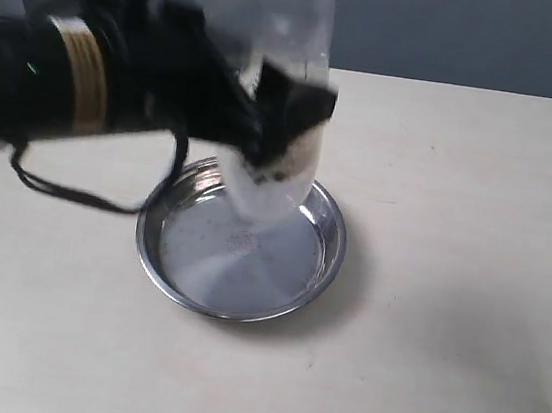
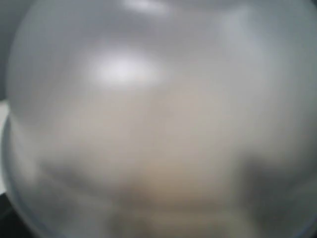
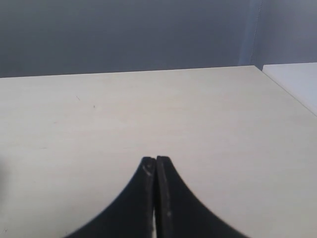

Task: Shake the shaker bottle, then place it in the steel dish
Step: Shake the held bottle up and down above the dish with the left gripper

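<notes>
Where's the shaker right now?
Exterior view, left of centre: the shaker is gripped by the left hand, over the dish.

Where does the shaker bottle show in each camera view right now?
Exterior: shaker bottle top centre, blurred, in the left claw, above the steel dish.
Left wrist: shaker bottle fills nearly the whole picture, blurred.
Right wrist: not in it; only the shut right claw.
Shared landmark: the pale table, plain in the exterior and right wrist views.
</notes>
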`<state>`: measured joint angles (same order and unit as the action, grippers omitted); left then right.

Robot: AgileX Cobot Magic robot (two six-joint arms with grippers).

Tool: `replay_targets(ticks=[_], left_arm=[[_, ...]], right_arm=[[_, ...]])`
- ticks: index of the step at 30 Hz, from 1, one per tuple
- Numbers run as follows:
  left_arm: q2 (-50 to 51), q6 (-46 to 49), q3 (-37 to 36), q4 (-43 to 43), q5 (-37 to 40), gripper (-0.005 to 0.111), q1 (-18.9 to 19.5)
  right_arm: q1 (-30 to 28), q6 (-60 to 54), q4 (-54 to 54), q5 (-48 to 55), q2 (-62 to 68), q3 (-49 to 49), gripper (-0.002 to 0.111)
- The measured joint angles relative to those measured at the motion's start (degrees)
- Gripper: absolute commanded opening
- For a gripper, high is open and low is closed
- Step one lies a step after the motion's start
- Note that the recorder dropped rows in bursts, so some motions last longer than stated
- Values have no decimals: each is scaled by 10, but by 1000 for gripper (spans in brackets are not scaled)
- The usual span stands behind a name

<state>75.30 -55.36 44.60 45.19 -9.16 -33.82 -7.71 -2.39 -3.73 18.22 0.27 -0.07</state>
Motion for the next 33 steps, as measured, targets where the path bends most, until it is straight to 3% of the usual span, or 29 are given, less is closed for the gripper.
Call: replay_targets(ticks=[4,7,9,12,14,17,19,22,24,26,29,33], left_arm=[[-4,5,0,11,61,0,0],[-41,11,12,12,23,0,1],[-13,11,-14,8,-8,0,0],[29,0,-38,10,35,0,-4],[4,4,-27,16,46,0,-4],[-31,13,-12,7,2,0,-4],[-3,14,-31,-9,-24,0,-4],[32,14,-47,-9,16,0,-5],[3,30,-28,-9,30,0,-5],[-35,38,-4,-9,14,0,-5],[-19,39,-24,-18,-10,0,-5],[3,24,-46,-15,62,0,-6]], right_arm=[[0,0,0,0,0,0,-1],[0,0,0,-1,0,0,-1],[0,0,0,-1,0,0,-1],[0,0,0,0,0,0,-1],[0,0,0,0,0,0,-1],[0,0,0,0,0,0,-1],[0,0,0,0,0,0,-1],[0,0,0,0,0,0,-1],[0,0,0,0,0,0,-1],[0,0,0,0,0,0,-1],[0,0,0,0,0,0,-1],[0,0,0,0,0,0,-1]])
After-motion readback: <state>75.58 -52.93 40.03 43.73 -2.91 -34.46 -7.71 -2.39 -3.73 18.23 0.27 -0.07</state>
